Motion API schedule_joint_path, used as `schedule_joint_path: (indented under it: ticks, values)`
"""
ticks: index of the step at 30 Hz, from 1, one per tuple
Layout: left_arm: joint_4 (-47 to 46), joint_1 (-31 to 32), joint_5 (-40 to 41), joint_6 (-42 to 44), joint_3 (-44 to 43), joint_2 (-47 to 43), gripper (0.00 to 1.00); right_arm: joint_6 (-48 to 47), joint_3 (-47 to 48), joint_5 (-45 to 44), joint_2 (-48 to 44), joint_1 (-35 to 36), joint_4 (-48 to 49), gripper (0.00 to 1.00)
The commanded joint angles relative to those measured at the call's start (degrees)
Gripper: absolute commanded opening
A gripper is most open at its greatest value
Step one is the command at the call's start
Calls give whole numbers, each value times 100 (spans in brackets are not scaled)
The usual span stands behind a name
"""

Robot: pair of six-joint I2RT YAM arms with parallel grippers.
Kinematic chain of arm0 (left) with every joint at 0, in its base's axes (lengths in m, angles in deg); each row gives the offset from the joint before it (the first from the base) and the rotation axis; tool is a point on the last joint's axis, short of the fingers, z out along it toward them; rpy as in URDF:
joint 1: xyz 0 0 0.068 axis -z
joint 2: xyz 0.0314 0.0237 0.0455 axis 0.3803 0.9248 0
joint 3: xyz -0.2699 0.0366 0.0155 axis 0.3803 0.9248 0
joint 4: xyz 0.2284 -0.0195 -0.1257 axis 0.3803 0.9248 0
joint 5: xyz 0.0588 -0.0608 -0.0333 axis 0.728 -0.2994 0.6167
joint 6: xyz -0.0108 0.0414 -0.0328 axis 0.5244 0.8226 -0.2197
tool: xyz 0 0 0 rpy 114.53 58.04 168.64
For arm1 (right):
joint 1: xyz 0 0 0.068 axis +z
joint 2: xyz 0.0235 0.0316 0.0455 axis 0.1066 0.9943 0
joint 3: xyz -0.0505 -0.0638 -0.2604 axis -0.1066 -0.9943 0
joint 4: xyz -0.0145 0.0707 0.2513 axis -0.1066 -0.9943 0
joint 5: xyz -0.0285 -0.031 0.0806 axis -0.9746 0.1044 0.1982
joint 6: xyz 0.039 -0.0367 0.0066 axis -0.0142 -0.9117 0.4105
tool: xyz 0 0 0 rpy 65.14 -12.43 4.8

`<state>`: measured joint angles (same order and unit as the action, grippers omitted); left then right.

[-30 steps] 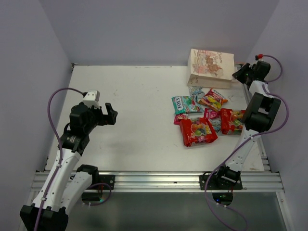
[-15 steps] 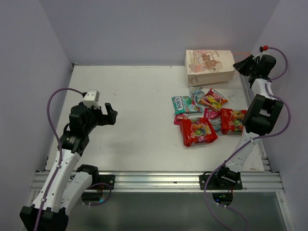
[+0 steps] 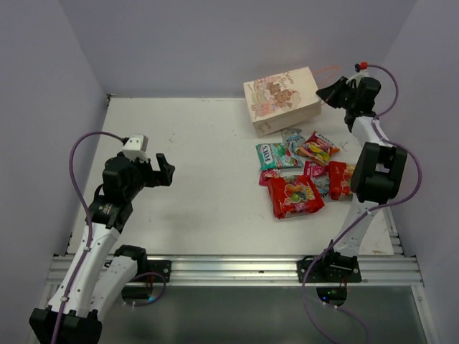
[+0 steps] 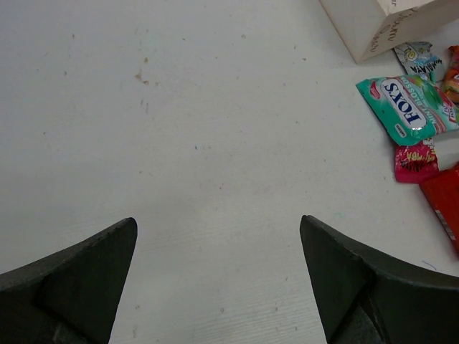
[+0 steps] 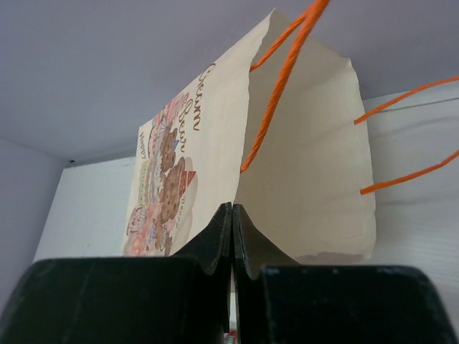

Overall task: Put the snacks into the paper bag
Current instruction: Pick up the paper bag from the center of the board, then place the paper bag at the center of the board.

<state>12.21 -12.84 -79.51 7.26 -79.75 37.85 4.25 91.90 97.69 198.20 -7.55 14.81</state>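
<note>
The cream paper bag (image 3: 281, 99) with its bear print stands tilted at the back of the table. My right gripper (image 3: 330, 91) is shut on the rim of the paper bag (image 5: 215, 129), fingers pressed together on the printed wall beside the orange cord handles (image 5: 283, 79). The snacks lie in a cluster in front of the bag: a large red packet (image 3: 295, 196), a second red one (image 3: 345, 179), the teal FOX'S packet (image 3: 276, 155), a multicoloured one (image 3: 317, 148) and a light blue one (image 3: 292, 136). My left gripper (image 3: 163, 170) hangs open over bare table, nothing between its fingers (image 4: 217, 221). The FOX'S packet (image 4: 407, 107) shows at its upper right.
Lilac walls close in the white table (image 3: 201, 179) at the back and both sides. A metal rail (image 3: 229, 269) runs along the near edge. A small magenta packet (image 4: 416, 159) lies just below the FOX'S one.
My right gripper has shut on the bag's rim and swung left, dragging the bag leftward and tilting it. The left arm has not moved.
</note>
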Motion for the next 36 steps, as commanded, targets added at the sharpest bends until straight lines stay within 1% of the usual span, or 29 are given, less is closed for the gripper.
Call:
schedule_joint_path:
  ticks: [1, 7, 8, 15, 20, 22, 23, 24, 28, 30, 31, 32, 36]
  values:
    - [-177, 6, 53, 33, -26, -69, 100, 39, 153, -142, -569, 443, 324, 0]
    - [-160, 6, 114, 24, -26, -122, 100, 40, 663, -177, -569, 1234, 140, 0]
    - [-159, 6, 123, 24, -18, -140, 100, 4, 733, -195, -578, 1488, 105, 0]
    - [-142, 33, 211, -11, -18, -192, 100, -426, 734, -528, -999, 2403, -439, 0]
    - [-133, 59, 246, -46, -18, -254, 100, -927, 541, -1134, -1430, 3140, -923, 0]
    - [-151, 68, 238, -46, -26, -271, 100, -1164, 488, -1520, -1553, 3370, -1195, 0]
    - [-151, 68, 246, -46, -35, -280, 100, -1400, 426, -1705, -1684, 3623, -1353, 0]
    - [-151, 68, 281, -46, -44, -280, 100, -1489, 391, -2124, -1747, 3748, -1555, 0]
    - [-98, 76, 518, -160, -88, -280, 100, -1701, 242, -2847, -1975, 4485, -1908, 0]
    - [16, 76, 545, -274, -210, -263, 100, -1876, 136, -3181, -2081, 4767, -2048, 0]
    - [77, 76, 545, -396, -272, -219, 100, -1938, 101, -3522, -2107, 4916, -2154, 0]
    - [226, 76, 536, -450, -420, -210, 100, -2025, 14, -3691, -2134, 5179, -2207, 0]
    - [683, 76, 448, -695, -895, -210, 100, -1974, -408, -4272, -2327, 5717, -2164, 0]
